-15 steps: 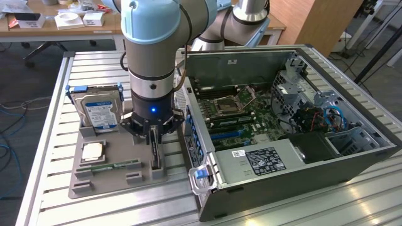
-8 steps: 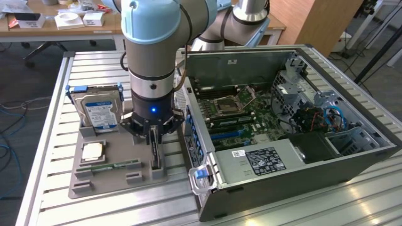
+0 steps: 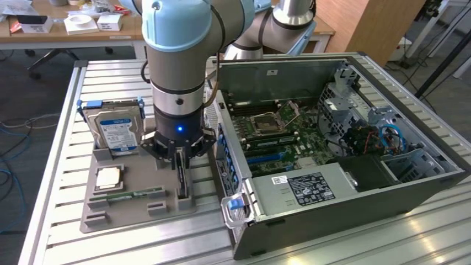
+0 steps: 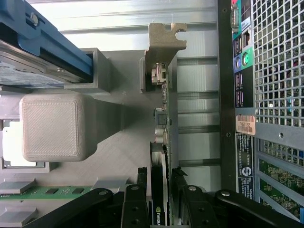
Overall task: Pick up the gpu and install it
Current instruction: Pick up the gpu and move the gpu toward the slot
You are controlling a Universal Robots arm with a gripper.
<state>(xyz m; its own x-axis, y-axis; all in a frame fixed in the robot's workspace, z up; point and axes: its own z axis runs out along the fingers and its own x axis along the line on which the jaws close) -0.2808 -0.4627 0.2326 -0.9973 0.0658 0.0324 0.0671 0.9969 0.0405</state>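
Thin black gpu [image 4: 160, 190] (silver-bracketed) stands edgewise in the grey ridged holder [image 3: 129, 212], between parted jaws.

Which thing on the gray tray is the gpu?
Find the open computer case, then the gray tray beside it on the exterior view's left. On the tray's side nearest the case, under the gripper, the gpu stands on its edge. It is a thin black card, unlike the silver hard drive with its blue label or the green memory stick.

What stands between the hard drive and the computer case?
The gpu, upright on edge in the grey tray, with the gripper astride it; the exterior view shows this.
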